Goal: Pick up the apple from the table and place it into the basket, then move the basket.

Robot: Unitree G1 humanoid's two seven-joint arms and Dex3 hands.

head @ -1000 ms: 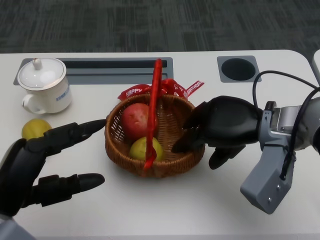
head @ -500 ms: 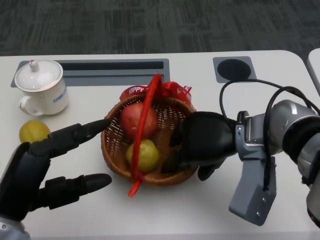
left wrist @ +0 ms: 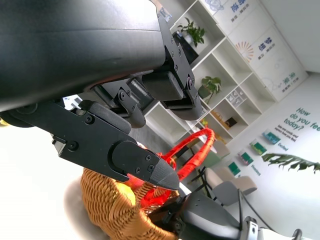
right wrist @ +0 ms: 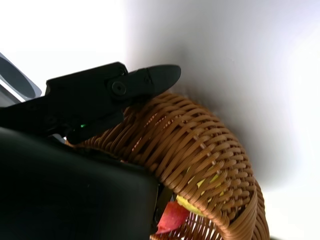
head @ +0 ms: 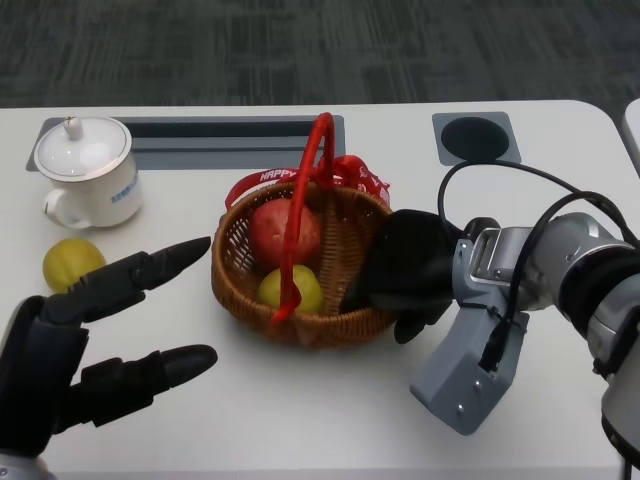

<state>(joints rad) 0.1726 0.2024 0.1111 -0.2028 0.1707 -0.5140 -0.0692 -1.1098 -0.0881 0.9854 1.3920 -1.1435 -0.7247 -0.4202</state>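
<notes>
I am gripping the wicker basket (head: 300, 290) by its right rim with my right hand (head: 410, 275) to shift it, the red apple (head: 284, 232) sitting inside, while my left hand (head: 75, 345) is hovering left of it, fingers spread and holding nothing.

The basket (head: 330, 300) is rough woven wicker with a glossy red handle (head: 303, 215). The mug (head: 90, 175) looks glazed ceramic; the tabletop (head: 300, 400) is smooth, matt white.
</notes>
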